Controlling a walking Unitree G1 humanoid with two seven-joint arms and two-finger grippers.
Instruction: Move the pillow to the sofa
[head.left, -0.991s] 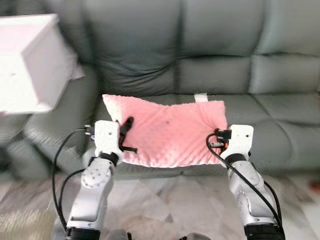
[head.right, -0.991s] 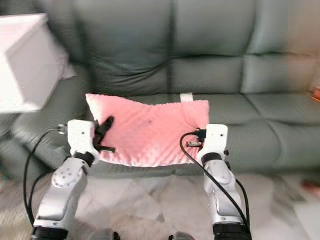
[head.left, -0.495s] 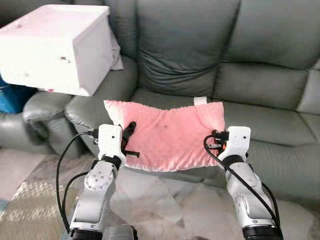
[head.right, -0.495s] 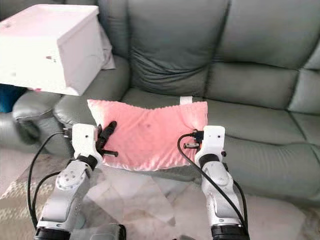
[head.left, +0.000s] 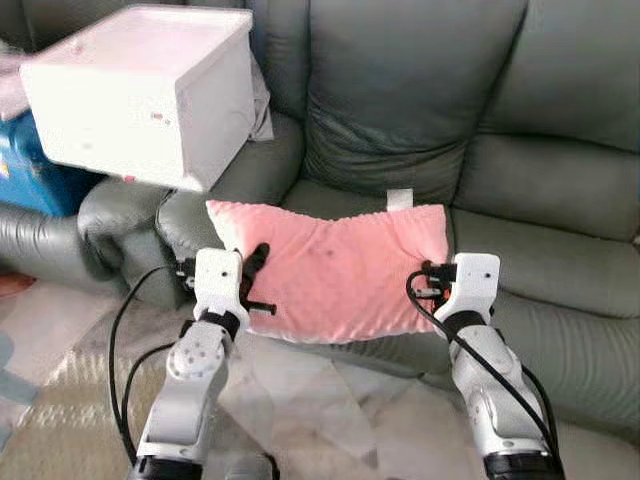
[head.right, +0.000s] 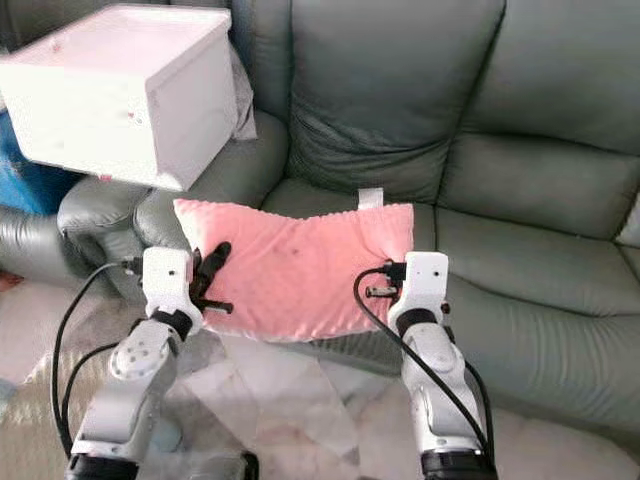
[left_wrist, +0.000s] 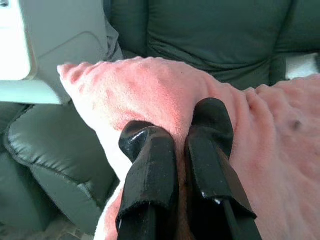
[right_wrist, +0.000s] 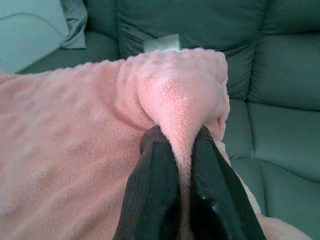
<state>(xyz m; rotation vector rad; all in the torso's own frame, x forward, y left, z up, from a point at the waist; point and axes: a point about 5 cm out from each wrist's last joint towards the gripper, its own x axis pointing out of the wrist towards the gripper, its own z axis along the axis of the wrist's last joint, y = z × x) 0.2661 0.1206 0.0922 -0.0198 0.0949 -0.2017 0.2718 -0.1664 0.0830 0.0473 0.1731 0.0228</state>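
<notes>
Pink pillow (head.left: 335, 270) held in the air between both arms, in front of the grey-green sofa (head.left: 480, 130), over the front edge of the seat. Left hand (left_wrist: 182, 135) clamped on the pillow's left edge, fabric pinched between the fingers (left_wrist: 150, 165). Right hand (right_wrist: 181, 145) clamped on the right edge. White box (head.left: 150, 90) on the sofa's left armrest.

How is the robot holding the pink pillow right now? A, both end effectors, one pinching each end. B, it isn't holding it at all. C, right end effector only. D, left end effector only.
A: the left end effector and the right end effector each pinch one end of the pillow.
</notes>
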